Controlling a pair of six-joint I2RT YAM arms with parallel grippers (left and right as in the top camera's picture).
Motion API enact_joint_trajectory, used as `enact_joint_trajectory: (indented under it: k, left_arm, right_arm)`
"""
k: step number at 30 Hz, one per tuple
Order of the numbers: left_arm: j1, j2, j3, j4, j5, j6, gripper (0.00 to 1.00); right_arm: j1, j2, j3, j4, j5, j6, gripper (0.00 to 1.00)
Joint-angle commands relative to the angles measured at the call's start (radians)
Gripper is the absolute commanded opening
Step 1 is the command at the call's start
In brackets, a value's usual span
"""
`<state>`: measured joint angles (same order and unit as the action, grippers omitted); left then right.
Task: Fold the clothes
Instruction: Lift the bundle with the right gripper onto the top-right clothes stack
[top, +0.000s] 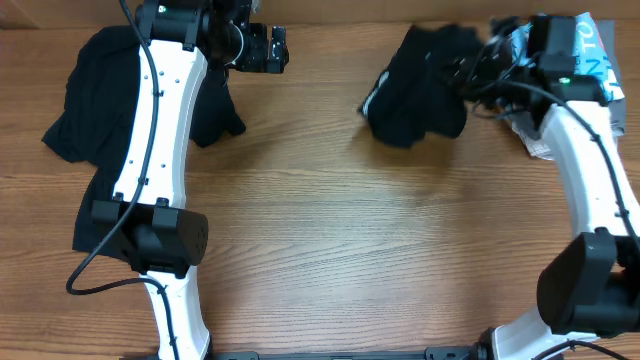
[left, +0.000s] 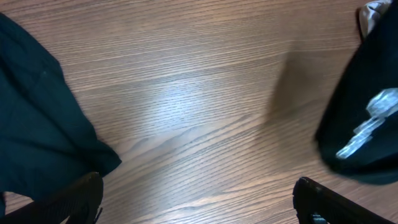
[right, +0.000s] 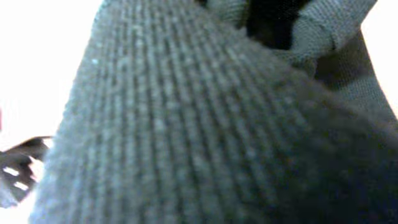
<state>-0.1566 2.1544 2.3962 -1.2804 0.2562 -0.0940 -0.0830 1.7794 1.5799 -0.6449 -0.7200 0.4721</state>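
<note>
Left tool (left: 196, 200) gapes empty; cloth hides the right tool (top: 487, 60), so we cannot tell. The black shirt (top: 415, 95) looks limp and light; we would pinch hem corners.

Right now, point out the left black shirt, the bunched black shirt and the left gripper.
left black shirt (top: 85, 95): overhead view, its upper body.
bunched black shirt (top: 415, 92): overhead view, bundle's middle.
left gripper (left: 198, 183): left wrist view, midway between fingertips.

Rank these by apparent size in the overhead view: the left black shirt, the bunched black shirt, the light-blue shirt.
Largest: left black shirt, spread out.
Next: bunched black shirt.
Smallest: light-blue shirt, but it is partly hidden, so its place is unsure.
</note>
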Motion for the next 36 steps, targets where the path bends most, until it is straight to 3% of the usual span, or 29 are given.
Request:
enact_joint_trajectory:
  k: [1,9,21,31,36]
  left_arm:
    - [-0.001,-0.021,0.013,-0.002,-0.005,0.027,1.0]
    - [-0.001,-0.021,0.013,-0.002,-0.006,0.027,1.0]
    - [-0.001,-0.021,0.013,-0.002,-0.048,0.027,1.0]
    - [-0.001,-0.021,0.013,-0.001,-0.057,0.027,1.0]
    - [-0.001,-0.021,0.013,0.002,-0.058,0.027,1.0]
  right_arm:
    - [-0.044,-0.031,0.071,0.093,0.035,0.144,0.04]
    - [-0.14,-0.031,0.076,0.426,0.193,0.415,0.04]
    - [-0.268,0.017,0.076,0.616,0.395,0.575,0.04]
    - [-0.308,0.15,0.076,0.654,0.377,0.599,0.04]
    - [-0.314,0.188,0.076,0.455,0.418,0.602,0.04]
